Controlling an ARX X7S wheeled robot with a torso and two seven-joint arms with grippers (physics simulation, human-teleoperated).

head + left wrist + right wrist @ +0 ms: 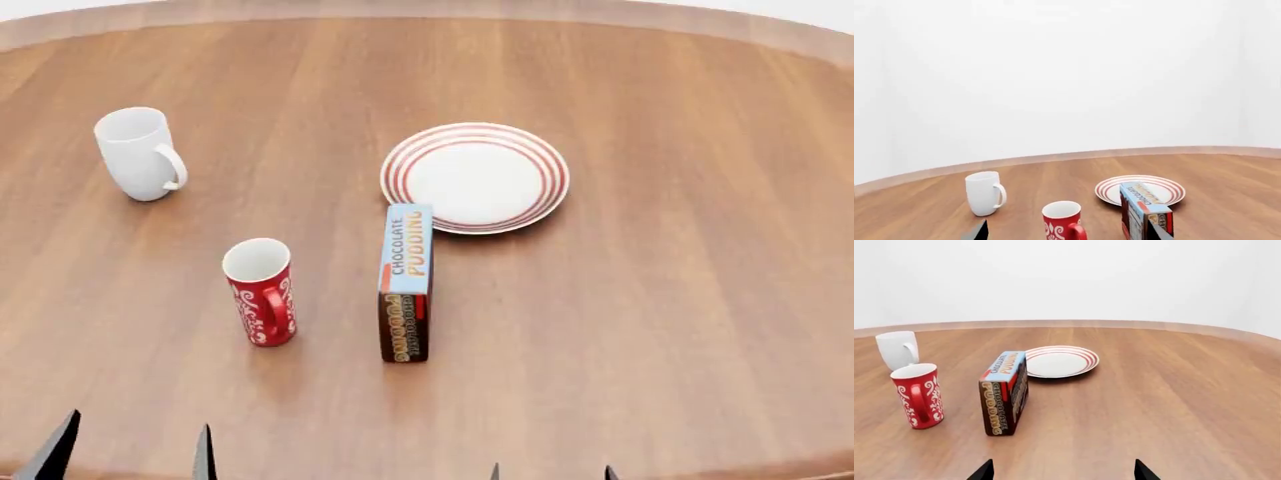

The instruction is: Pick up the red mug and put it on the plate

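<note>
Left gripper (134, 452) — jaws apart — should straddle the red mug (260, 291), avoiding the pudding box (407, 282) beside it.

A bare simulated room; blank white walls (1067, 75) curve behind a round wooden tabletop (694, 330).

Head looks steeply down; wrists low, forward; all share the plate (475, 178).

Four things on my desk (694, 330)

I see the red mug (260, 291) left of the pudding box (407, 282), the plate (475, 177) just behind the box, the white mug (139, 153) far left.
</note>
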